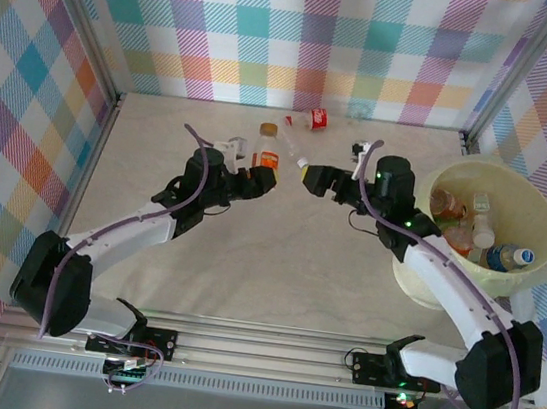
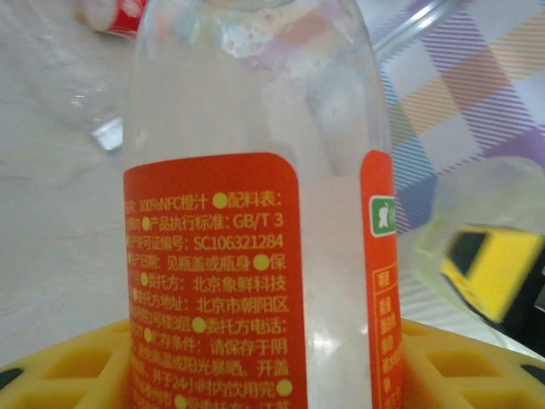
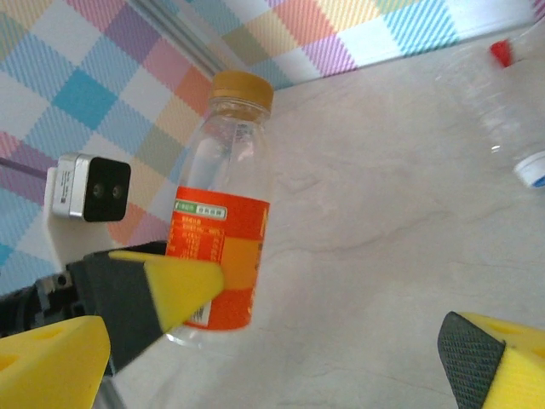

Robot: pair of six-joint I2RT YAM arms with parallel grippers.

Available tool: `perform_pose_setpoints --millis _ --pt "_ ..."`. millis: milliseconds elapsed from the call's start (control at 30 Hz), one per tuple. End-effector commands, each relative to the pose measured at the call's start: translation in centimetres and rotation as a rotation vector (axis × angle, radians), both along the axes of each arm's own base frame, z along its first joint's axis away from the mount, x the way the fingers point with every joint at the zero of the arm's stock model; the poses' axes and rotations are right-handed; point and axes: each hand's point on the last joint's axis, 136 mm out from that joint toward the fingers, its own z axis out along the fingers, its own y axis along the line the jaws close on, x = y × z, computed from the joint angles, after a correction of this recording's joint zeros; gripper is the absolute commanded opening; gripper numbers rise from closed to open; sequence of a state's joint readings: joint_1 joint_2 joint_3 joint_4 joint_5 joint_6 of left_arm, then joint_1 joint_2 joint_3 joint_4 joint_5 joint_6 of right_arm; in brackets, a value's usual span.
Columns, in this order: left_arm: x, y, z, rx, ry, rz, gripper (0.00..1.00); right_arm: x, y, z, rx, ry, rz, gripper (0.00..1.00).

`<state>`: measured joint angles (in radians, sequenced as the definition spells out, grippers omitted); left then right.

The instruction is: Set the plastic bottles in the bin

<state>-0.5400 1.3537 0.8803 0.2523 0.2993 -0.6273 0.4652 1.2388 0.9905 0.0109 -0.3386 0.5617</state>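
A clear plastic bottle [image 1: 267,149] with an orange label and an orange cap is held up in the air over the middle back of the table. My left gripper [image 1: 255,178] is shut on its lower body, its yellow fingers [image 2: 68,368] pressing both sides of the orange-labelled bottle [image 2: 255,256]. My right gripper [image 1: 309,178] stands open just to the right, apart from the orange-capped bottle [image 3: 223,217], nothing between its fingers [image 3: 51,362]. A second clear bottle [image 1: 308,120] with a red label lies behind. The cream bin [image 1: 544,215] at the right holds several bottles.
Checked walls with metal posts close in the back and sides. The lying clear bottle [image 3: 502,111] is at the right wrist view's upper right. The left arm's wrist camera [image 3: 89,189] sits close behind the held bottle. Bare table lies in front of both grippers.
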Motion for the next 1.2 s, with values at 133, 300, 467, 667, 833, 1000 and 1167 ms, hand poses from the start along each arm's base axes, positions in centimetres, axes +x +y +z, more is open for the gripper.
perform_pose_setpoints --millis 133,300,467,667,833,1000,1167 --pt "-3.6 -3.2 6.3 -0.152 -0.166 -0.213 0.50 -0.6 3.4 5.4 0.174 -0.029 0.184 1.00" --pt "-5.3 -4.6 8.2 -0.208 -0.224 -0.316 0.50 0.4 3.7 5.2 0.179 -0.004 0.165 1.00" --pt "-6.4 -5.3 8.9 -0.239 -0.246 -0.385 0.50 -0.9 5.1 6.3 0.199 0.019 0.305 1.00" --pt "-6.8 -5.8 9.2 -0.253 -0.268 -0.421 0.50 -1.3 5.6 6.1 0.191 0.102 0.345 0.89" --pt "-7.1 -6.3 9.2 -0.255 -0.269 -0.444 0.50 -1.0 6.0 5.5 0.193 0.150 0.356 0.79" --pt "-6.8 -6.4 8.8 -0.249 -0.257 -0.434 0.50 -1.0 5.8 5.4 0.184 0.136 0.354 0.60" --pt "-6.7 -6.6 8.6 -0.240 -0.253 -0.434 0.49 -0.8 5.4 5.3 0.163 0.116 0.318 0.52"
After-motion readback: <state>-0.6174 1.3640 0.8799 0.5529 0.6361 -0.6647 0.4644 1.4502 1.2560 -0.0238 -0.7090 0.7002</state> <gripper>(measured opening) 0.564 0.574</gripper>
